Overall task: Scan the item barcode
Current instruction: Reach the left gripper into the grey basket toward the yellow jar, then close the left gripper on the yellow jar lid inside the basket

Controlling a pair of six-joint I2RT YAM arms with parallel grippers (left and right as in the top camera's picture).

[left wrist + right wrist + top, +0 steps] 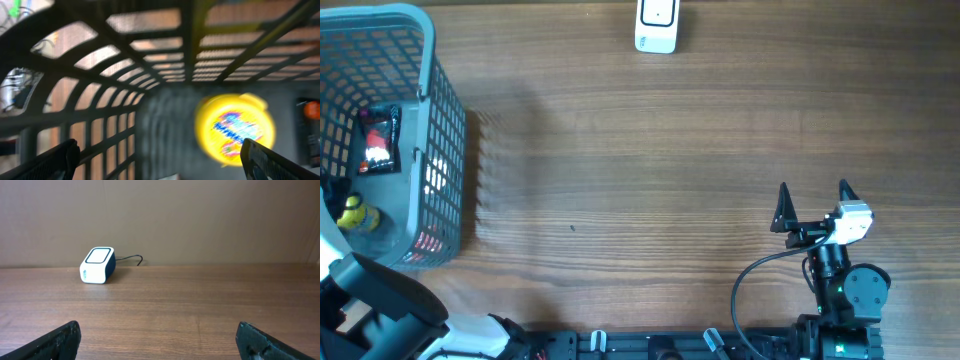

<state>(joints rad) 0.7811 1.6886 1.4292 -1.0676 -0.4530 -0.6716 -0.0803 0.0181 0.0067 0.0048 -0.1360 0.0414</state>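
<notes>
My left gripper (157,150), wide open and empty, sits inside the basket (150,75), where the round yellow tub (234,129) lies just ahead, right of centre; my right gripper (813,200), also open and empty, is well apart.

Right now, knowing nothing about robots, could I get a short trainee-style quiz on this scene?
1. True or false: the white scanner sits inside the grey basket.
2. What does the left end effector face inside the basket? A) yellow round item B) a mug C) a banana
3. Fill in: the right end effector has its jaws ____.
Key: 1 false; 2 A; 3 open.
</notes>
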